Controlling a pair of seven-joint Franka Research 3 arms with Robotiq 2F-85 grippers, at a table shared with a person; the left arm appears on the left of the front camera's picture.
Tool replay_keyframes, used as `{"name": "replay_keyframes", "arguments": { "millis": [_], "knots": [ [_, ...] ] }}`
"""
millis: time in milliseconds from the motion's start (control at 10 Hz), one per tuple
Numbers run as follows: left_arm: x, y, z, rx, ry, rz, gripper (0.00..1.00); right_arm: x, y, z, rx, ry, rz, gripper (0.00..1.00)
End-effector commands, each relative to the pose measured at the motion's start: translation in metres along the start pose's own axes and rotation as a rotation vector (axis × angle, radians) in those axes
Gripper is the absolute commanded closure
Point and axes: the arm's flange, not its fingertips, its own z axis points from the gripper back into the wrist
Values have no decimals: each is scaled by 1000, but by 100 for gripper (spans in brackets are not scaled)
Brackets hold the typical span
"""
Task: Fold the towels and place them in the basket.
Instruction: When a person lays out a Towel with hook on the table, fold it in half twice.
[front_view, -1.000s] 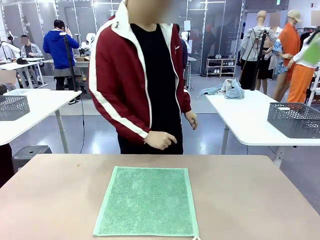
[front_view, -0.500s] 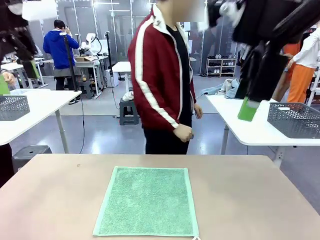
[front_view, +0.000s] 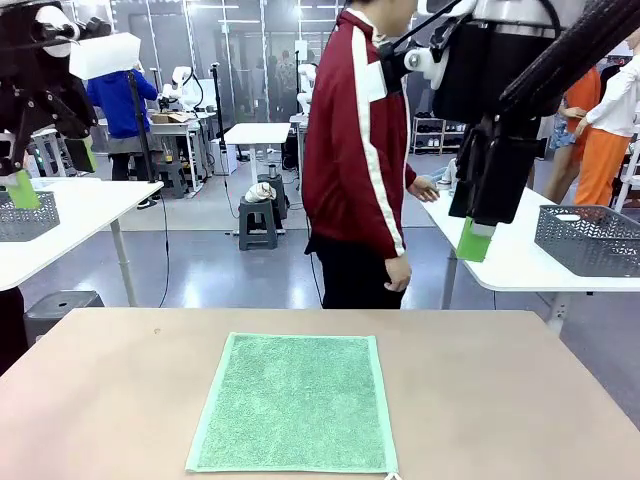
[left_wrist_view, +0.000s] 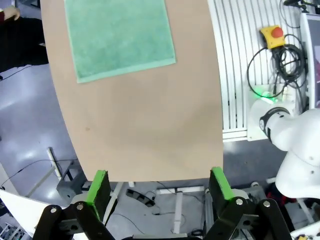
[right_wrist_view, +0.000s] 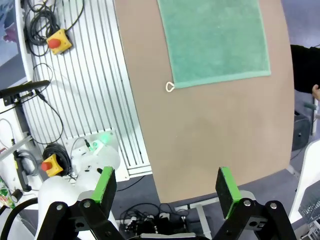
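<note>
A sea-green towel (front_view: 290, 403) lies flat and unfolded on the tan table (front_view: 500, 400), with a small white loop (right_wrist_view: 170, 86) at its near right corner. My left gripper (front_view: 52, 170) hangs high at the left, open and holding nothing. At the right my right gripper (front_view: 478, 238) is also high, open and holding nothing. In the left wrist view the left gripper (left_wrist_view: 159, 186) looks down on the towel (left_wrist_view: 119, 37) from far above. The right gripper (right_wrist_view: 166, 185) has the towel (right_wrist_view: 215, 42) far below it. A dark grey mesh basket (front_view: 590, 238) stands on the white side table at the right.
A person in a red jacket (front_view: 360, 150) stands beyond the far edge, turned toward the right side table, one hand (front_view: 425, 188) reaching over it. A second grey basket (front_view: 25, 215) sits on the left side table. Bare tabletop surrounds the towel.
Both arms have come into the front view, up high, and the right gripper has dropped a little. The person has stepped right and turned to the side table. The towel has not moved.
</note>
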Motion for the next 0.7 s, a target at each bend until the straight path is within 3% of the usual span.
{"name": "replay_keyframes", "arguments": {
  "millis": [0, 200, 400, 600],
  "knots": [
    [-1, 0, 5, -11, -19, 3, 0, -5, 1, 2, -2, -10, -8, 0],
    [-2, 0, 1, 1, -2, 3, 0, -1, 1, 2, -5, -4, 0, 0],
    [18, -6, -47, 95, -97, 93, 0, 1, -5, -42, 0, -32, 48, 0],
    [27, -17, -86, 87, -129, 114, 0, -2, -10, -81, 31, -28, 89, 0]
  ]
}}
